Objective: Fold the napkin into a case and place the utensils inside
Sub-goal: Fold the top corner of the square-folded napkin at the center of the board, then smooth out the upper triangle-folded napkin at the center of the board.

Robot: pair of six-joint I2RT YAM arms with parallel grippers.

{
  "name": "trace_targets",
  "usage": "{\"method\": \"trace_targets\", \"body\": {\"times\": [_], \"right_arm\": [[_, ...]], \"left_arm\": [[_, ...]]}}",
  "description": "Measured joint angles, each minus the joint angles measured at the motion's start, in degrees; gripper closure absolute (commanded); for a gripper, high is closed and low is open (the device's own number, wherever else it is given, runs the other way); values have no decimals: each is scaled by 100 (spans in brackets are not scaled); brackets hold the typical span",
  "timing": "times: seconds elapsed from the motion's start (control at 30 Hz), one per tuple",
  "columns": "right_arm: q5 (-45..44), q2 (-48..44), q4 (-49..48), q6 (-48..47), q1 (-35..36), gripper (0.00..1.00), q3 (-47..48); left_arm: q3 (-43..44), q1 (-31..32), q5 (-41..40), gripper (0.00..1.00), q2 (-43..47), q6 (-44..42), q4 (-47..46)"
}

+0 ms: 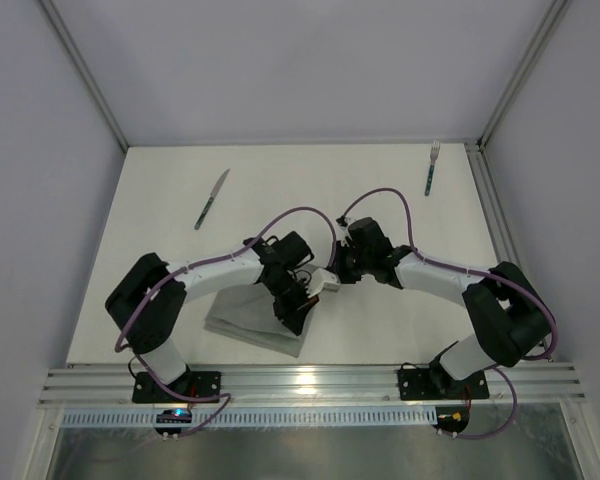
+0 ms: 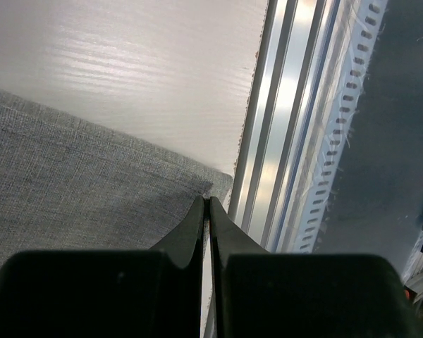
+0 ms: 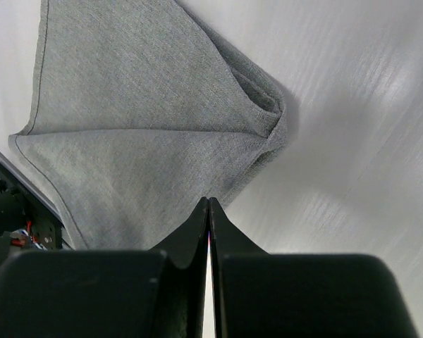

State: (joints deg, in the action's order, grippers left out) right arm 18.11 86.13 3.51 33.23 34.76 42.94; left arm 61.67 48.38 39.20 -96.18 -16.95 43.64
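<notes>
A flat white matte counter (image 1: 280, 190) filled the middle of the overhead view. Plain pale grey walls (image 1: 280, 60) enclosed it at the back and both sides, joined by slanting silver aluminium corner posts (image 1: 85, 75). A ribbed silver aluminium rail (image 1: 310, 380) ran along the counter's near edge, and a narrower silver rail (image 1: 485, 200) lined its right edge. Just in front of the near rail lay a white plastic strip punched with a row of small slots (image 1: 310, 415). Beyond that strip, a dark grey surface (image 2: 402, 105) showed in the left wrist view.

From above, the left arm (image 1: 220, 268) covers the far part of the napkin (image 1: 242, 326).
</notes>
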Motion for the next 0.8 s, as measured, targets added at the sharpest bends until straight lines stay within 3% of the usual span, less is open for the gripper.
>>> {"method": "trace_targets", "body": {"times": [0.3,0.4,0.43,0.47,0.53,0.6,0.7,0.8], "right_arm": [[114,17,-59,0,9,97,0],[225,57,-186,4,68,97,0],[269,81,-256,7,103,97,0],[295,114,-306,11,140,97,0],[363,225,-411,28,192,97,0],[452,376,-551,72,271,97,0],[566,612,-721,160,332,97,0],[625,798,-831,247,326,97,-4]], "left_arm": [[-63,184,52,98,-146,55,-219],[-63,186,79,81,-160,44,-227],[-63,186,96,69,-160,35,-225],[-63,186,114,64,-157,0,-203],[-63,186,155,53,-160,-31,-170],[-61,188,225,49,-160,-116,-116],[-11,186,286,50,-160,-280,170],[221,155,282,63,-149,-503,669]]}}
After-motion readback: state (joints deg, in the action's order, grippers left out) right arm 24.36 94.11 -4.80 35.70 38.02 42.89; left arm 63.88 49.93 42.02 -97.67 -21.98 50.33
